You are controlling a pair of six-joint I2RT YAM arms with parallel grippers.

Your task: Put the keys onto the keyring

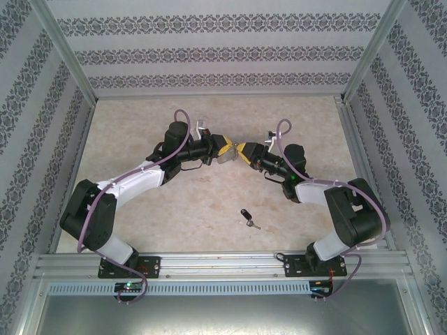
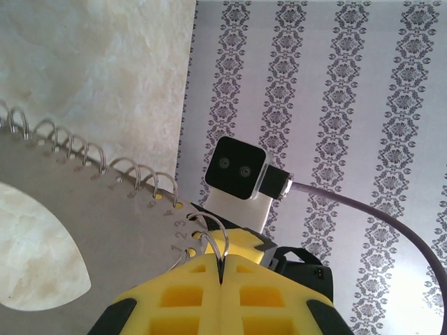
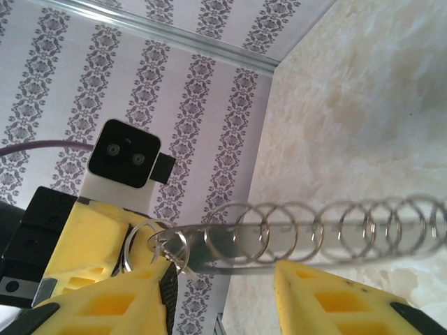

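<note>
1. The left gripper (image 2: 220, 262) was clenched on the keyring (image 2: 84, 230): its yellow pads (image 2: 188, 293) met on the plate's corner, with one of the rings (image 2: 70, 150) pinched in the seam.
2. The right gripper (image 3: 220, 269) stood part open just opposite, tip to tip with the left one. The keyring's end lay edge-on between its fingers, and I could see nothing clamped.
3. The keyring was held up off the table (image 1: 209, 202), about mid-table between the arms. It was a flat grey plate with an open slot and wire rings along one long edge.
4. The key (image 1: 248, 218) lay loose on the table, well apart from both jaws and on their near side, toward the bases.
5. Its long axis ran on a diagonal: black head toward the far left, short silver blade toward the near right.
6. By my judgement the right arm was nearer to the key and free, so the pick-up would fall to it.
</note>
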